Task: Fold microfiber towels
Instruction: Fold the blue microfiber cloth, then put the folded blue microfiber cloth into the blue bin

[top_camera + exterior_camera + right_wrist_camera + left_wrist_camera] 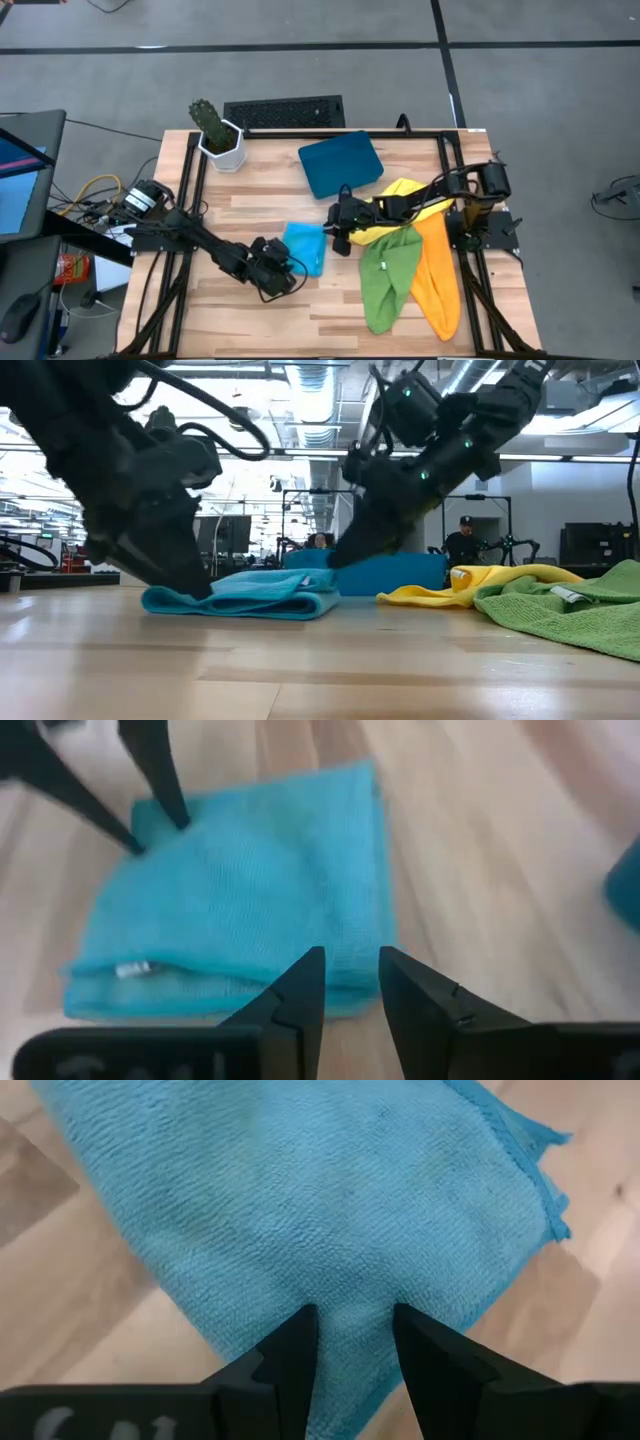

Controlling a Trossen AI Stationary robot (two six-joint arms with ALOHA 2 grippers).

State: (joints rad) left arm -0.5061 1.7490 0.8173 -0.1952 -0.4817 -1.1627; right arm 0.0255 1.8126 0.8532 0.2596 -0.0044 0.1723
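Observation:
The light blue towel (pixel 306 246) lies folded in several layers flat on the table's middle. My left gripper (pixel 355 1330) is down on its left end (pixel 160 600), partly open at the cloth. My right gripper (pixel 352 970) stands slightly open just over the towel's right edge (pixel 325 598). I cannot tell whether it touches the towel. The yellow towel (pixel 405 192) lies under my right arm. The green towel (pixel 390 275) and the orange towel (pixel 438 275) lie crumpled at the right, overlapping each other. My left gripper holds its two fingertips apart at the light blue towel's top (pixel 355 1302), close to the towel's left edge. The fingers come slanting down from the table's left. The towel lies flat on the table, slack.
A rigid dark-blue tray (pixel 341 163) lies at the far middle. A potted cactus (pixel 217 135) stands at the far left corner. Bare wood lies along the near edge (pixel 300 320) and at the left.

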